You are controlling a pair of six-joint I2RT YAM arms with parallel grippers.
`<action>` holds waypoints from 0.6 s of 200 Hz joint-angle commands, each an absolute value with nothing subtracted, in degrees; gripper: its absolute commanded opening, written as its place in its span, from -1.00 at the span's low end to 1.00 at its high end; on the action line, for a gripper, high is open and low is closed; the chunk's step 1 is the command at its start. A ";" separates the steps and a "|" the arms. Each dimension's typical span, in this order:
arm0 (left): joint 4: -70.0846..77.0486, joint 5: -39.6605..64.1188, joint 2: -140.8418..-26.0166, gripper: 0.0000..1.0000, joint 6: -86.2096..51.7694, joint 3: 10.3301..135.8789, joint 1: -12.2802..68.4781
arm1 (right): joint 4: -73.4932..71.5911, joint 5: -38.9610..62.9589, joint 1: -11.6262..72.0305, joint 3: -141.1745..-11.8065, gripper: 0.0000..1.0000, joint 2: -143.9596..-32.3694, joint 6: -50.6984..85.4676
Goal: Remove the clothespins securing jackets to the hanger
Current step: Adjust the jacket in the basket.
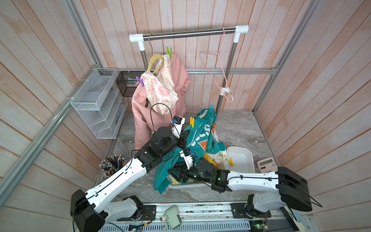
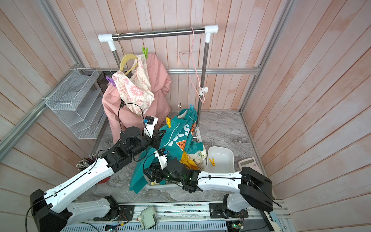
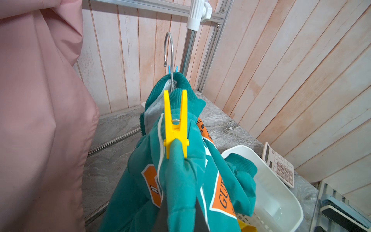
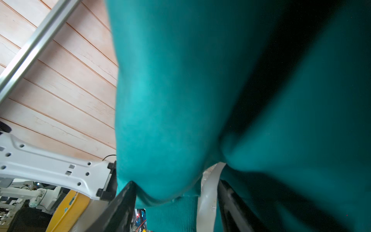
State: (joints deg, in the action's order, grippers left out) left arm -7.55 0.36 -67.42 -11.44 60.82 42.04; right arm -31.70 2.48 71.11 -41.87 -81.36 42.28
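The teal jacket sits on a hanger whose metal hook is off the rail. A yellow clothespin and a blue clothespin clip its shoulders. My left gripper is shut on a teal fold just below the yellow clothespin. My right gripper is open at the jacket's lower hem, with loose teal cloth between its jaws. The pink jacket hangs from the rail, clipped by a green clothespin and a purple clothespin. A yellow jacket lies in a basket.
A white tub at the right holds one loose yellow clothespin; a calculator lies beside it. An empty pink wire hanger hangs on the rail. A wire rack and a cup of pencils stand at the left.
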 commanded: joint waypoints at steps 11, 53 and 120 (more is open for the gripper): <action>-1.78 -0.18 -67.59 -1.00 -12.35 63.08 41.92 | -39.24 2.96 71.10 -41.41 0.36 -81.37 44.90; -1.04 -1.05 -68.06 -1.00 -13.20 62.94 41.92 | -38.67 1.83 71.27 -42.35 0.36 -81.89 45.40; 0.42 0.29 -67.24 -1.00 -14.10 62.71 41.92 | -31.52 -1.84 70.85 -44.17 -0.65 -83.22 46.81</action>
